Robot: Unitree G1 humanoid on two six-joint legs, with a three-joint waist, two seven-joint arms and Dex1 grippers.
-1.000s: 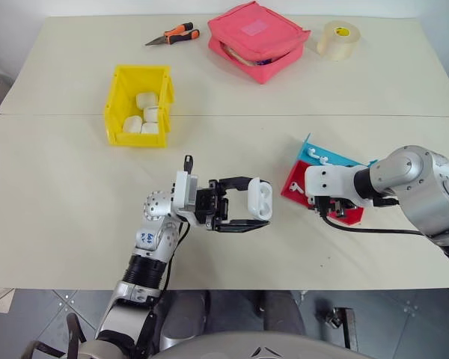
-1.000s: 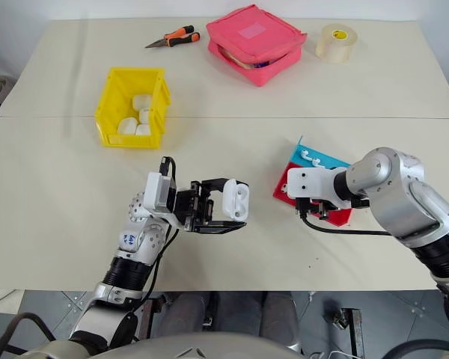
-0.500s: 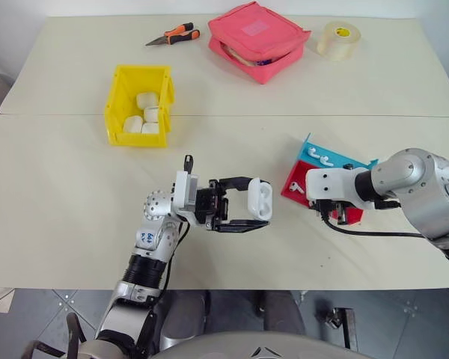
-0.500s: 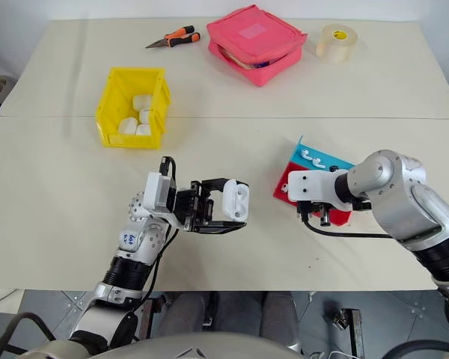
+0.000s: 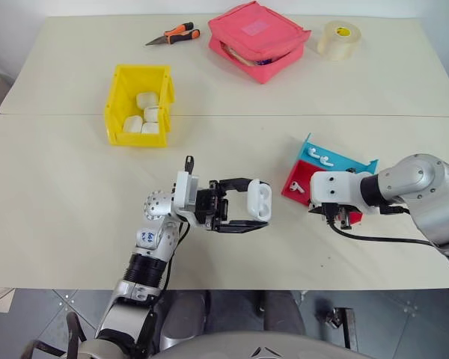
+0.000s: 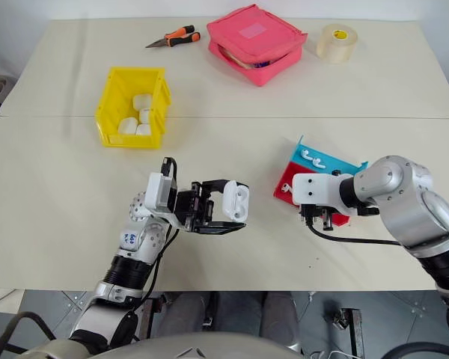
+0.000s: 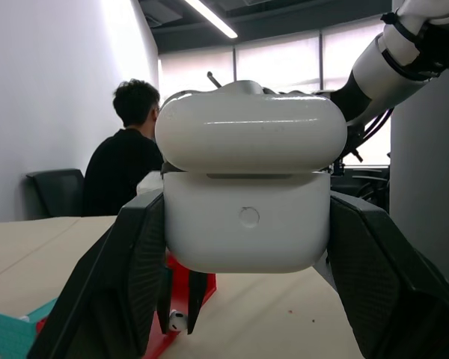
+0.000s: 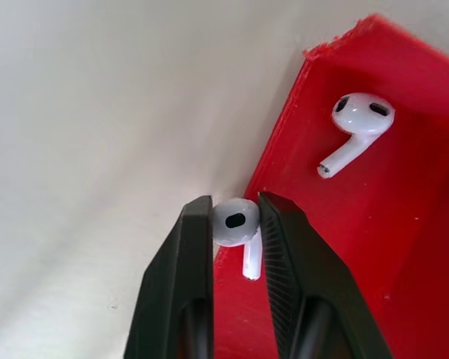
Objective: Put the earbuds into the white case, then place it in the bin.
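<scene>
My left gripper point(image 5: 257, 203) is shut on the white case point(image 5: 260, 200) and holds it above the table with the lid flipped up. The case point(image 7: 247, 217) sits squarely between the black fingers point(image 7: 127, 277). At the red-and-blue tray point(image 5: 349, 161) my right gripper point(image 8: 234, 211) is shut on one of the earbuds point(image 8: 235, 220), just over the tray's near edge. Another earbud point(image 8: 357, 120) lies on the red floor, and more earbuds point(image 5: 319, 155) lie in the blue part. The yellow bin point(image 5: 114, 105) stands far left with several white cases inside.
A pink zip pouch point(image 5: 258, 37), a tape roll point(image 5: 338, 39) and orange-handled pliers point(image 5: 173, 34) lie along the table's far side. A seam point(image 5: 224, 115) crosses the table beneath the bin. A seated person point(image 7: 127, 161) shows in the background of the left wrist view.
The right gripper has tilted and drawn slightly toward the tray's near edge. The left gripper and the case have stayed still.
</scene>
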